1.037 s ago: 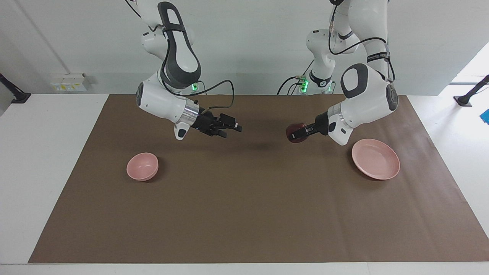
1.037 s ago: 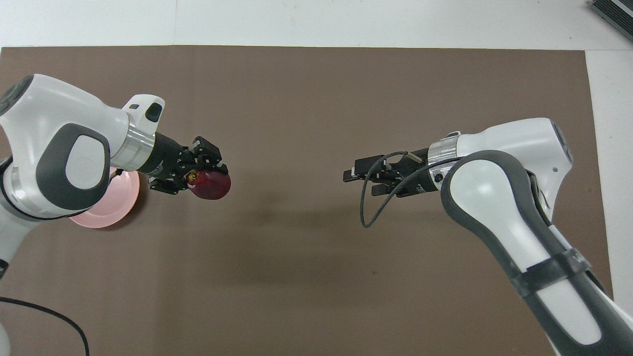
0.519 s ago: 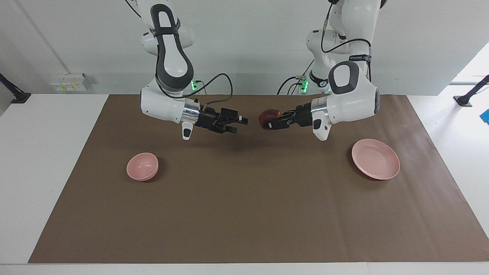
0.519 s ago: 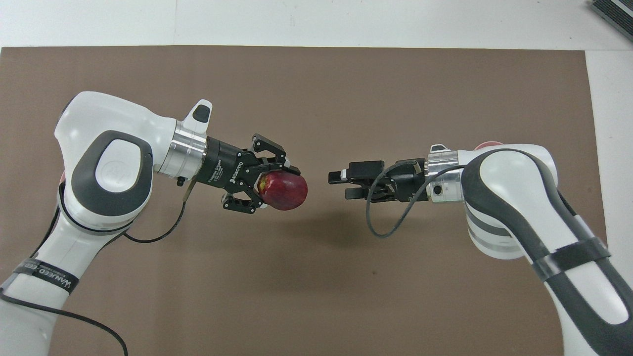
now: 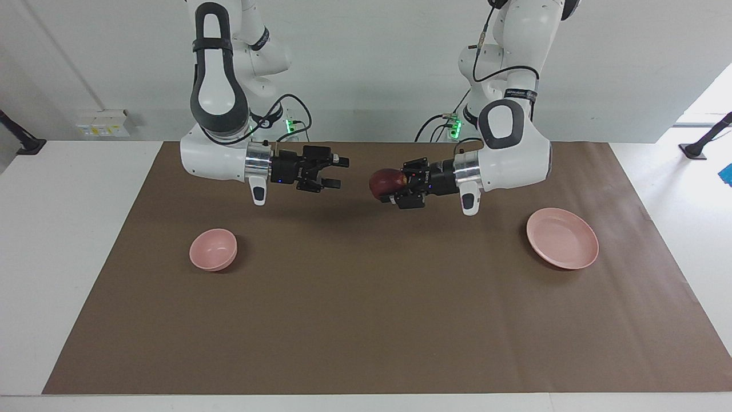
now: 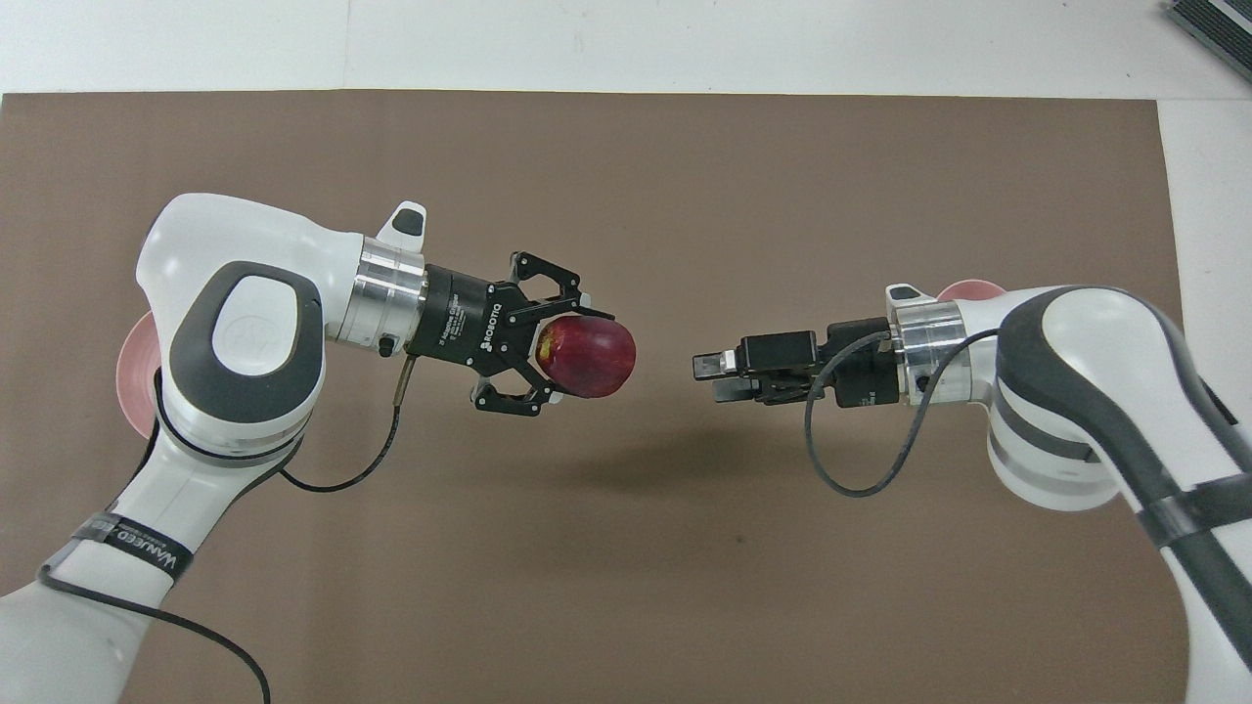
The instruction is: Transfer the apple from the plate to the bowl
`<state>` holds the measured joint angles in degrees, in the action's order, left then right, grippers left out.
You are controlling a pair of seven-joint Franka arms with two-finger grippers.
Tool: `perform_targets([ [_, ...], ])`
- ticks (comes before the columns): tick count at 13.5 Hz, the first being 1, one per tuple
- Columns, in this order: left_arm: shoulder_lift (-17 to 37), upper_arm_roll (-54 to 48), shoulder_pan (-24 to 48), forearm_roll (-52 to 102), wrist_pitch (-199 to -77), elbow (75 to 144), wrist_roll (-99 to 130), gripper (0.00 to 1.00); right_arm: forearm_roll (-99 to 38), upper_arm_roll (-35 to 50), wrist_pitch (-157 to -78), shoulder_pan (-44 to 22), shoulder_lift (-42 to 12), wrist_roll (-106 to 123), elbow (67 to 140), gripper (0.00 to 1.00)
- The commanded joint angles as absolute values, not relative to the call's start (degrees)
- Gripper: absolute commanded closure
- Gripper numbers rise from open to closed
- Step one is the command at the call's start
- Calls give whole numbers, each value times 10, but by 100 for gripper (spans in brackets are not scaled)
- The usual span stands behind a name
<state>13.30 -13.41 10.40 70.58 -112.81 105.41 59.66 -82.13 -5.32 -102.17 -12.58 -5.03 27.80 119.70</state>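
Observation:
The dark red apple (image 5: 383, 182) is held in the air by my left gripper (image 5: 390, 186), which is shut on it over the middle of the brown mat; the same shows in the overhead view for the apple (image 6: 589, 356) and the left gripper (image 6: 572, 356). My right gripper (image 5: 338, 173) is open and empty, level with the apple, a short gap from it, fingers pointing at it; the overhead view shows it too (image 6: 714, 378). The pink plate (image 5: 563, 246) lies empty toward the left arm's end. The pink bowl (image 5: 213, 249) stands empty toward the right arm's end.
A brown mat (image 5: 366, 320) covers most of the white table (image 5: 68, 240). In the overhead view the arms hide most of the plate (image 6: 132, 360) and of the bowl (image 6: 970, 290). A cable loops under the right wrist (image 6: 861, 469).
My left gripper has carried the apple from beside the plate to over the middle of the mat. My right gripper has risen a little.

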Motion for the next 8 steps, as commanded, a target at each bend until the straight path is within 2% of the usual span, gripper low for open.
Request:
perform_targets([
  [1,134,-154,119,740,-1171,1060,620,100,-844,-49,-1072,-137,-38,315,1215,0],
  [8,137,-167,159,782,-1228,1070,619,100,-867,-51,-1097,-142,-43,324,1211,0],
])
